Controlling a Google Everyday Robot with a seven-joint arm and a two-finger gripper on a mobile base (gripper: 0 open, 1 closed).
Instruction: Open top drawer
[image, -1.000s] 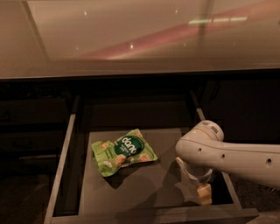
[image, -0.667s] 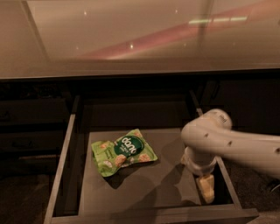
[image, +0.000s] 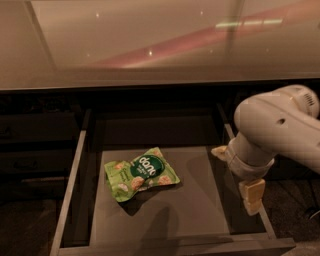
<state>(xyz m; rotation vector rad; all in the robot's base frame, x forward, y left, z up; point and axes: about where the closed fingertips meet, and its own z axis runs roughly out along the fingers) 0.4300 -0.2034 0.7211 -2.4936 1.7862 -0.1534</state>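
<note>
Since 1.0 s ago: arm (image: 272, 125) has shifted toward the right side of the top drawer (image: 175, 215) and risen. The gripper (image: 251, 198) has gone with it, from inside the drawer's front right corner to over its right side edge. Drawer and bag positions unchanged.

Desk (image: 150, 45): pale glossy top, lies above and behind the drawer. A reddish streak of reflected light runs across it.

Top drawer: pulled out from under the desk's front edge, open toward the camera. Flat grey floor, pale side edges left and right, and the front rail runs along the bottom of the view. Dark cabinet fronts (image: 30, 150) sit to the left of the drawer, little detail visible.

Arm: white, rounded housing, enters from the right of the drawer and hangs over the drawer's right wall.

Snack bag (image: 141, 173): green, white lettering on a dark round patch. Lies flat on the drawer floor, left of the drawer's middle, slightly skewed. Well apart from the gripper.

Gripper: pale yellow, points down at the drawer's right side edge, toward the front corner. Open. Contact with the edge: cannot tell. Holds nothing visible.
</note>
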